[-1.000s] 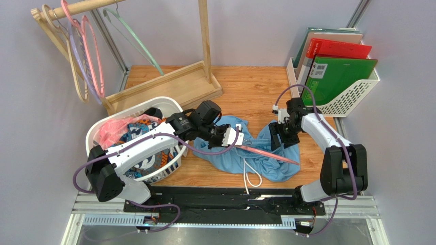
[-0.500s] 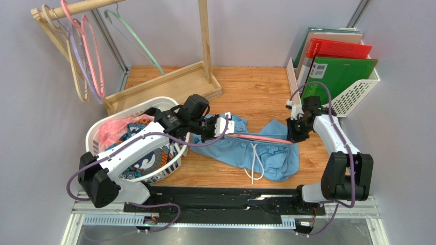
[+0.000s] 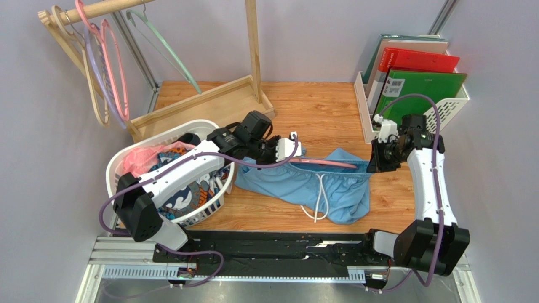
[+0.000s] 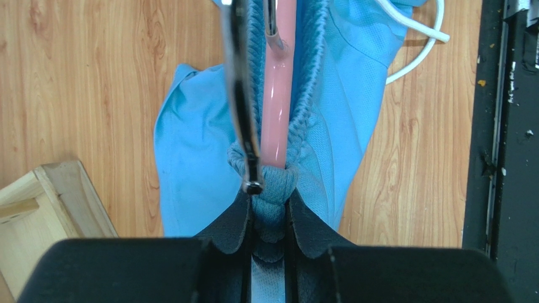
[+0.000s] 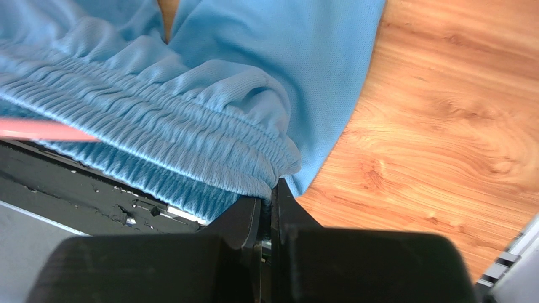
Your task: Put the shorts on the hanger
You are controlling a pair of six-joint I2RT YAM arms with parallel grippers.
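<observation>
The shorts (image 3: 284, 186) hung stretched btwn the two arms over the middle of the wooden table (image 3: 316, 107), waistband pulled taut in a line, legs drooping onto the tabletop, white drawstring (image 3: 321, 196) looping down toward the near edge. The left gripper (image 3: 292, 151) sat at the waistband's left end, just right of the laundry basket (image 3: 126, 158). The wrist cam showed its fingers (image 4: 310, 230) nearly together, pinching a bunched wad of blue elastic, w/ the hanger (image 4: 277, 113) running straight out of that wad inside the waistband and its silver hook (image 4: 239, 95) lying alongside, in front of the fabric. Whether those fingers also caught the hanger's end under the cloth couldn't be told. The right gripper (image 3: 374, 166) was at the opposite end, near the white file holder (image 3: 436, 123). Its fingers (image 5: 240, 221) were pressed tight together on the very edge of the gathered waistband, thin fabric nipped at the tips. From above, the hanger's pink bar showed along the top of the waistband, reaching from the left gripper most of the way toward the right gripper. In the basket lay a pink garment (image 3: 136, 161) and a patterned cloth (image 3: 183, 197). Other hangers (image 3: 114, 69) hung on the rail (image 3: 101, 9) at top left, well apart from both arms
</observation>
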